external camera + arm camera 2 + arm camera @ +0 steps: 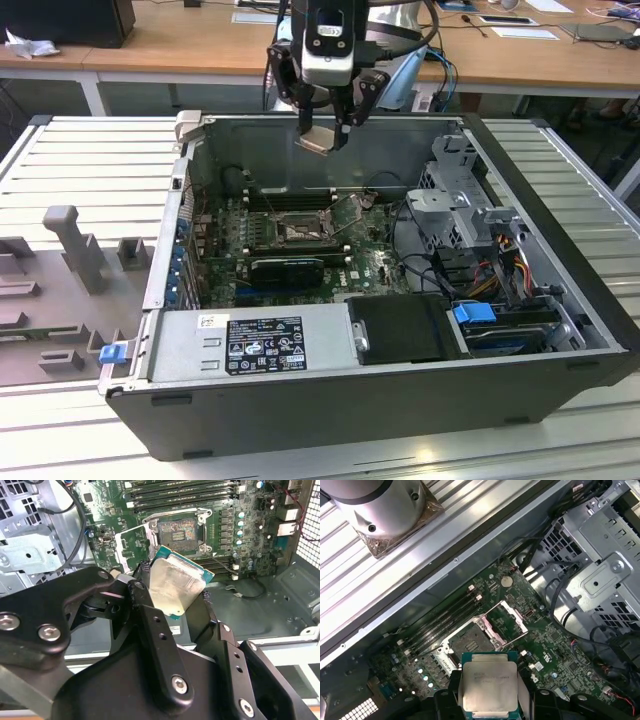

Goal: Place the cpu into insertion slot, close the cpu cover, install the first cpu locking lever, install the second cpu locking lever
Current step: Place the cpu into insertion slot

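Currently looking at a slatted table (100,150) carrying an open tower case (380,400) on its side, green motherboard (370,262) on the case floor. Hovering the gripper (322,135) over the case's interior, with the insertion slot (470,641) bare down on the board and the cpu cover (517,617) flipped open just beside it. Holding the cpu (488,685) clamped between the fingers by opposite edges, tilted, in the air well above the board.
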Available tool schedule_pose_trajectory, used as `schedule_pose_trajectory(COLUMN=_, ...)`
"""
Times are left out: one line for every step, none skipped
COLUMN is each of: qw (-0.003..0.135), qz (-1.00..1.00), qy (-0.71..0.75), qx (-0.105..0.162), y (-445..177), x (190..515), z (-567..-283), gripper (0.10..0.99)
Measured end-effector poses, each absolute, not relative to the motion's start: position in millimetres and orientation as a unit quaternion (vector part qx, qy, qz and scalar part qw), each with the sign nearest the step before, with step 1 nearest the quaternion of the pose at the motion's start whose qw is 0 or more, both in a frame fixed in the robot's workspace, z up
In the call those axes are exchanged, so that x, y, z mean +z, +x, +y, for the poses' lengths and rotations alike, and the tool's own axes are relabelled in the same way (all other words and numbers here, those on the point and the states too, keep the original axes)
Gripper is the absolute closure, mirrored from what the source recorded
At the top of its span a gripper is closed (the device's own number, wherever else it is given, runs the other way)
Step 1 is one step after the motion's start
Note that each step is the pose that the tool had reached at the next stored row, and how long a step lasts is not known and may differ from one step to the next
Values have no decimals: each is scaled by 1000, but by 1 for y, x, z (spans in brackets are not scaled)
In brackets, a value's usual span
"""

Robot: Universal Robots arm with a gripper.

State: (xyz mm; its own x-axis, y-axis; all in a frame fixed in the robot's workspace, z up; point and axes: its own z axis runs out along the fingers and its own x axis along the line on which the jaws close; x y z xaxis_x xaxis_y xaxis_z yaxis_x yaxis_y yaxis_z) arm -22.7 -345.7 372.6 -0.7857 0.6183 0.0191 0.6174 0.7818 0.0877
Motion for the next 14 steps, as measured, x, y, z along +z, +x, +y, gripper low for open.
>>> schedule_pose_trajectory(qw=5, qz=943, qy=329, qx=45, y=-23, x=373, z=-346, gripper=561)
schedule_pose_trajectory(qw=5, qz=943, qy=330, qx=45, y=-23, x=373, z=-346, gripper=561)
schedule_pose_trajectory(qw=6, qz=942, qy=334, qx=45, y=-23, x=373, z=-346, gripper=561)
schedule_pose_trajectory(qw=6, qz=941, qy=336, qx=45, y=-23, x=372, z=-346, gripper=561)
schedule_pose_trajectory(qw=6, qz=940, qy=339, qx=45, y=-23, x=372, z=-346, gripper=561)
schedule_pose_trajectory(qw=6, qz=939, qy=342, qx=45, y=-23, x=372, z=-346, gripper=561)
schedule_pose_trajectory(qw=6, qz=938, qy=345, qx=45, y=-23, x=372, z=-346, gripper=561)
schedule_pose_trajectory(qw=6, qz=936, qy=348, qx=44, y=-23, x=372, z=-346, gripper=561)
schedule_pose_trajectory(qw=6, qz=935, qy=351, qx=44, y=-23, x=372, z=-346, gripper=561)
schedule_pose_trajectory(qw=7, qz=934, qy=355, qx=44, y=-23, x=372, z=-346, gripper=561)
schedule_pose_trajectory(qw=7, qz=932, qy=360, qx=44, y=-23, x=372, z=-346, gripper=561)
schedule_pose_trajectory(qw=7, qz=929, qy=366, qx=44, y=-23, x=372, z=-346, gripper=561)
schedule_pose_trajectory(qw=8, qz=926, qy=374, qx=44, y=-23, x=372, z=-346, gripper=561)
schedule_pose_trajectory(qw=8, qz=923, qy=381, qx=44, y=-23, x=372, z=-346, gripper=561)
